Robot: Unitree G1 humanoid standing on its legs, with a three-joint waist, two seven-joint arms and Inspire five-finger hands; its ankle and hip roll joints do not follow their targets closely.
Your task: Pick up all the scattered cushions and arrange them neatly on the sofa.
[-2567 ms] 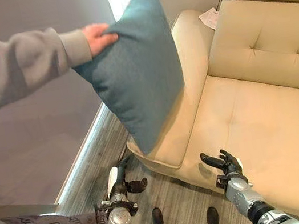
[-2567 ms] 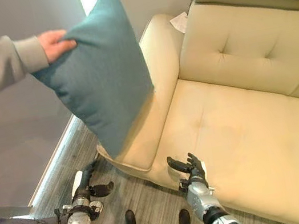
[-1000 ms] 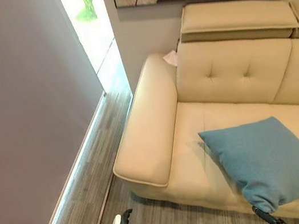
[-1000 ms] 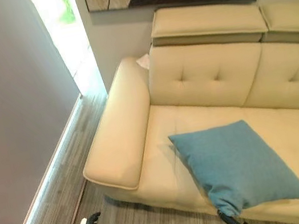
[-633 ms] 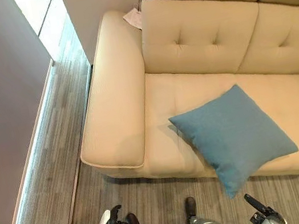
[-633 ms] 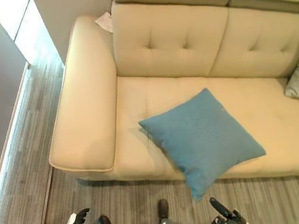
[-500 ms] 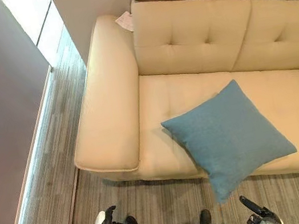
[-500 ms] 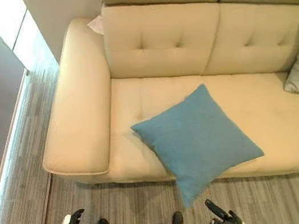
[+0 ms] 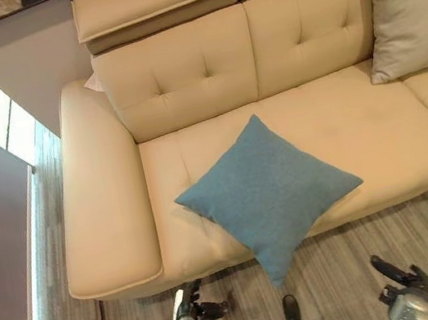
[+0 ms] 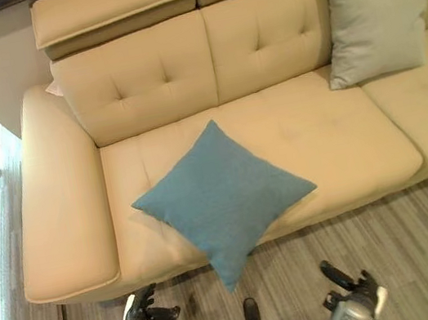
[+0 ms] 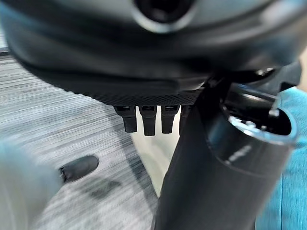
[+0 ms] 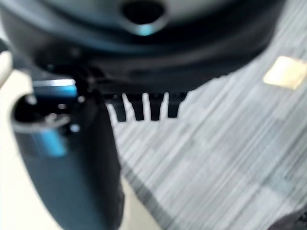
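Step in hand: teal cushion point(image 9: 267, 189) down on beige sofa point(image 9: 331, 118), lying flat and skewed diamond-wise on left seat, one corner overhanging front edge. Likely needs grasp and standing upright against backrest.
Grey cushion point(image 9: 404, 8): upright against backrest, further right, looks already placed.
Left hand point(image 10: 143, 306): low over wood floor point(image 10: 424, 222), fingers relaxed, empty, to the left of cushion's overhanging corner.
Right hand point(image 9: 404, 276): fingers spread, empty, apart from cushion, to its right.
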